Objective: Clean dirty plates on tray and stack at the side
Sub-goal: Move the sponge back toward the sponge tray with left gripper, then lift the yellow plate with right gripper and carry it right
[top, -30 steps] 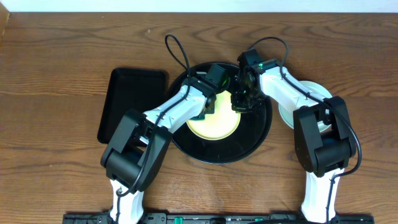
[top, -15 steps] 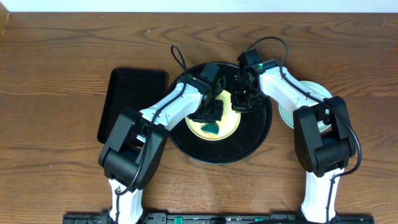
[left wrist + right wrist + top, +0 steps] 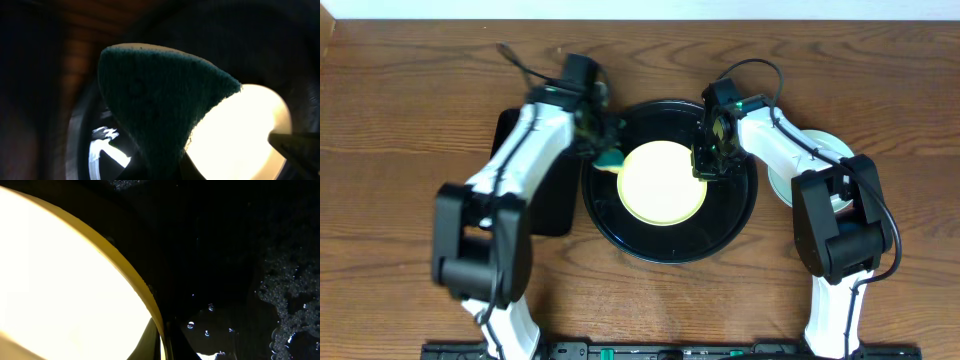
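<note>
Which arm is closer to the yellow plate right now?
Right. The right end effector is at the right rim of the pale yellow round plate; the left end effector, holding a dark green sponge, is off the plate by the left rim of the round black tray.

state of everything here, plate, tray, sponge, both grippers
yellow plate, flat in the tray, no smears showing
round tray, wet, with suds
sponge, held over the tray's left rim
left gripper, shut on the sponge
right gripper, at the plate's right edge, grip unclear
pale plate, beside the tray, part hidden
</note>
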Controlling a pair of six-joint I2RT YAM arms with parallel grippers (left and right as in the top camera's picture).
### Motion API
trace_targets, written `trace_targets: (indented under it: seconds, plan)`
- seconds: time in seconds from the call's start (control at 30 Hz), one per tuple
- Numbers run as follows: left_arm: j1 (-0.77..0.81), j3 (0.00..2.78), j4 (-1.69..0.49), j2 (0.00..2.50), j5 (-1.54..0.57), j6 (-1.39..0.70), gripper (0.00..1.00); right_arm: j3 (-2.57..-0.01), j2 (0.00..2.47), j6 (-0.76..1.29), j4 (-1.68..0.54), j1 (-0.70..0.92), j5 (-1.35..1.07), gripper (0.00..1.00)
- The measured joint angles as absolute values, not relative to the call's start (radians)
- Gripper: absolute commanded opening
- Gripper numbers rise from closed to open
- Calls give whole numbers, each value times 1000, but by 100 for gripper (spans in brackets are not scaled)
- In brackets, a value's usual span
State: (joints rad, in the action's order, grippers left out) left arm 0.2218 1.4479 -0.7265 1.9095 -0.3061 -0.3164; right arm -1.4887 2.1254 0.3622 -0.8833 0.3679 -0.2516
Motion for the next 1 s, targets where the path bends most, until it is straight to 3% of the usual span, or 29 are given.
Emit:
trace_targets:
  seconds: [0.47, 0.73, 1.0]
  plan:
    - [204, 1457, -840, 1831, -259, -316, 7, -1455, 1999, 348, -966, 393, -127, 1]
    - [204, 1436, -841, 1831, -235, -316, 7, -1454, 1722, 368, -1031, 432, 195, 1]
    - [204, 1423, -841, 1831, -229, -316, 7, -1454, 1651, 393, -1055, 572, 556, 1]
